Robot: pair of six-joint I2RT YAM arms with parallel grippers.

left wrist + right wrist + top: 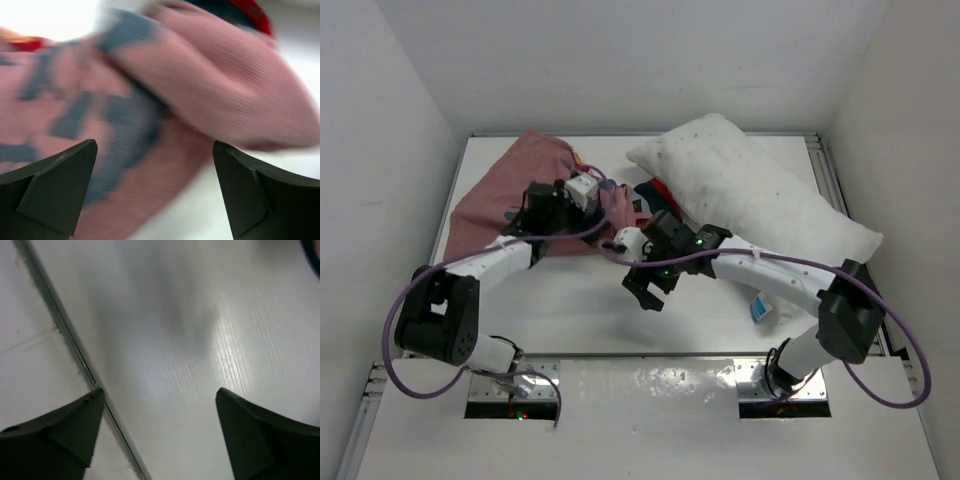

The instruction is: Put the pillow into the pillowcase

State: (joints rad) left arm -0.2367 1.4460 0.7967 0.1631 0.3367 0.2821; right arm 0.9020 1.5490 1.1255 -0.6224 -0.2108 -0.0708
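So the pillow (760, 195) is totally outside the pillowcase (495, 195) right now. It's lying diagonally, running from the middle of the tabletop's (580, 310) far edge down toward the right edge. The case is a crumpled heap in the far left corner, dull pink side up with the dark blue print showing. A bit of red and dark blue pokes out right next to the pillow's near left end. The left gripper (154, 145) is right over that pink fabric with its jaws spread wide, and I don't see any cloth pinched between them. The right gripper (160, 390) is over the bare middle of the tabletop, jaws apart too, nothing between them. There's also a small blue and white thing (763, 310) by the right arm near the front edge, too small to make out.
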